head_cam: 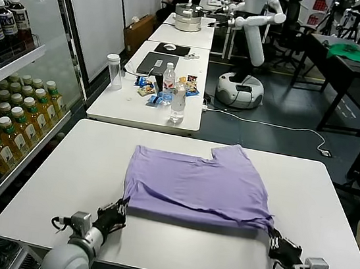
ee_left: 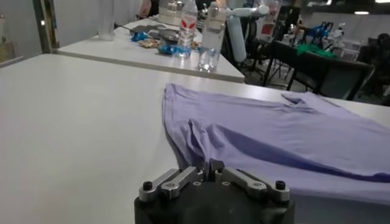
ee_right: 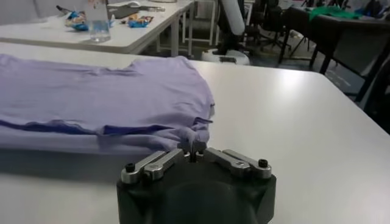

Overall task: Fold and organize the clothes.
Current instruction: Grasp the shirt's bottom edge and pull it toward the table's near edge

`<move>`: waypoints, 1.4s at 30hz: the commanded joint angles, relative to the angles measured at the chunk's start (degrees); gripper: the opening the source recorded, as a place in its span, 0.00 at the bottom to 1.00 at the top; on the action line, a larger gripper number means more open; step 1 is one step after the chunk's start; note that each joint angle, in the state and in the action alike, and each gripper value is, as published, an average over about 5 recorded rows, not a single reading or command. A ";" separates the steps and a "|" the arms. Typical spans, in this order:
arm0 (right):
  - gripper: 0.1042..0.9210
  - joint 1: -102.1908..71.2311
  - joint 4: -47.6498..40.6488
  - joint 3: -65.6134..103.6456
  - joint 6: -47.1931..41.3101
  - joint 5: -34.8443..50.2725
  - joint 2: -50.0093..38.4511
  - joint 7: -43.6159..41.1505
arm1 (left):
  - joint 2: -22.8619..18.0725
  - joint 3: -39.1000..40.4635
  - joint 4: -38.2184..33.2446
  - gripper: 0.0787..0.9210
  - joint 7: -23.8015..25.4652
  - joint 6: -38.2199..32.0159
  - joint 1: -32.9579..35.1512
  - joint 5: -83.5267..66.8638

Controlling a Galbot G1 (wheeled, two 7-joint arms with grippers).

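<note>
The lavender T-shirt (head_cam: 200, 183) lies folded over on the white table (head_cam: 83, 161), one sleeve pointing to the far side. My left gripper (head_cam: 117, 211) is at the shirt's near left corner, shut on its edge, which also shows in the left wrist view (ee_left: 207, 167) with the shirt (ee_left: 274, 137) spreading away. My right gripper (head_cam: 273, 237) is at the near right corner, shut on a bunched bit of fabric, seen in the right wrist view (ee_right: 194, 148) with the shirt (ee_right: 103, 97) beyond it. Both grippers are a little above the table surface.
A second white table (head_cam: 124, 104) behind holds water bottles (head_cam: 178, 104), snacks, a clear cup (head_cam: 114, 71) and a laptop. Drink shelves (head_cam: 8, 125) stand along the left. A white robot (head_cam: 248, 44) and a dark table with a green cloth (head_cam: 350, 52) are farther back.
</note>
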 commanded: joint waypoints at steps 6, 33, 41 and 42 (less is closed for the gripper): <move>0.01 -16.34 8.13 2.72 0.70 -7.34 1.47 -0.13 | 2.58 -2.21 -9.17 0.06 0.61 0.02 14.61 6.07; 0.50 -7.38 10.24 4.43 4.82 -8.56 -0.15 -0.43 | 4.26 -6.49 -14.92 0.49 -0.84 0.76 11.94 4.87; 0.80 14.52 -1.96 -3.22 0.25 -4.09 -4.45 2.41 | 4.32 -1.46 -4.31 0.76 -2.80 0.10 -2.49 2.78; 0.83 17.94 -4.25 -5.02 -0.28 -3.68 -4.84 2.75 | 4.23 -0.54 -2.05 0.79 -2.84 0.10 -4.96 2.55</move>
